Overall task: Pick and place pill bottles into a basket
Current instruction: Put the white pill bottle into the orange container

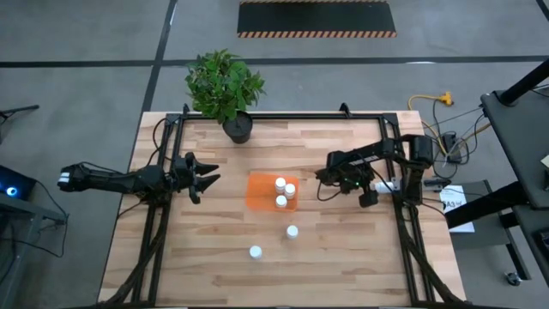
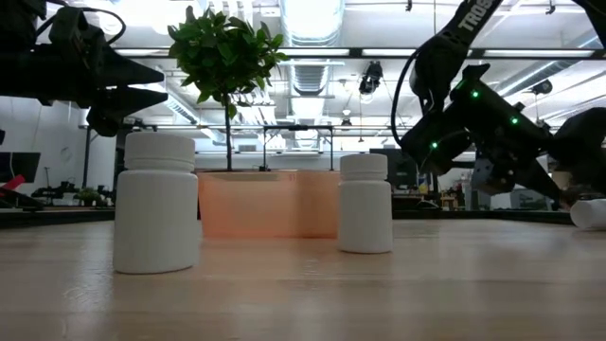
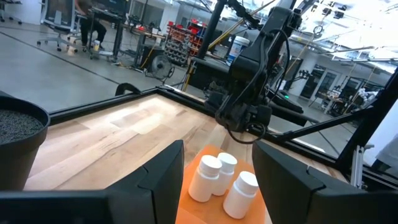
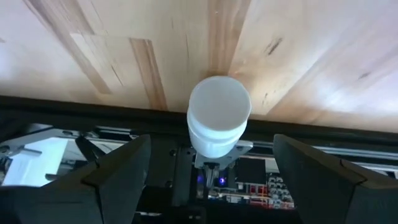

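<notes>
The right gripper (image 1: 371,190) hangs at the right side of the table with its fingers spread wide and nothing between them, and the bottle it faces (image 4: 219,117) lies on its side at the table's right edge, seen cap-on in the right wrist view and centred in the gap between the two fingers. So the bottle lies straight ahead of that hand, its long axis horizontal and pointing roughly along the gripper's line of sight; judging by this, the next move is a plain advance onto the cap and body, then a close. In the high view the same bottle (image 1: 385,185) shows just right of the gripper, beside the arm's base. The basket (image 1: 260,194) sits mid-table to the left of this hand, with three bottles (image 1: 281,201) already in it; two more stand on the near part of the table, one (image 1: 292,231) just near of the basket, the other (image 1: 256,251) further near and left. The left gripper (image 1: 208,174) waits left of the basket, fingers partly parted, empty.
</notes>
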`<action>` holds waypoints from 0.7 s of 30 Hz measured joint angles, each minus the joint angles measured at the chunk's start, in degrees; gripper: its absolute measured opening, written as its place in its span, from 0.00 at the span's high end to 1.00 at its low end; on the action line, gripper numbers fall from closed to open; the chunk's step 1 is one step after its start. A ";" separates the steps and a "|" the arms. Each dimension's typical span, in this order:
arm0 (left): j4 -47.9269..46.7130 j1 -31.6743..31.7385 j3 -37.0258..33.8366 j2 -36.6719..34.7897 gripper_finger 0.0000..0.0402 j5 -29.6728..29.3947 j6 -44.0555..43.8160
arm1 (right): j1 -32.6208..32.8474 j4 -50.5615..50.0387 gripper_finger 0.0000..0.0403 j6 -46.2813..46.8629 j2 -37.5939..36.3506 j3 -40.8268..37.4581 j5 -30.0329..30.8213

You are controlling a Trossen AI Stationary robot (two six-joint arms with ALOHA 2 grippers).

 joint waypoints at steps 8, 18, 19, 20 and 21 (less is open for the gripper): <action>-0.02 0.01 0.00 0.00 0.57 0.00 0.00 | 0.00 2.31 0.19 -0.19 0.00 -1.54 0.00; -0.02 0.00 0.00 0.00 0.57 0.00 0.00 | 0.00 3.92 0.19 -0.12 2.16 -2.72 -0.04; -0.01 0.00 0.00 0.00 0.57 0.00 0.00 | 0.00 3.92 0.19 -0.06 2.86 -2.72 -0.04; 0.00 0.00 0.00 0.00 0.57 0.00 0.00 | 0.00 3.87 0.19 -0.02 3.49 -2.72 -0.07; -0.02 0.00 0.00 0.00 0.57 0.00 0.00 | 0.00 3.77 0.19 -0.02 4.04 -2.72 -0.11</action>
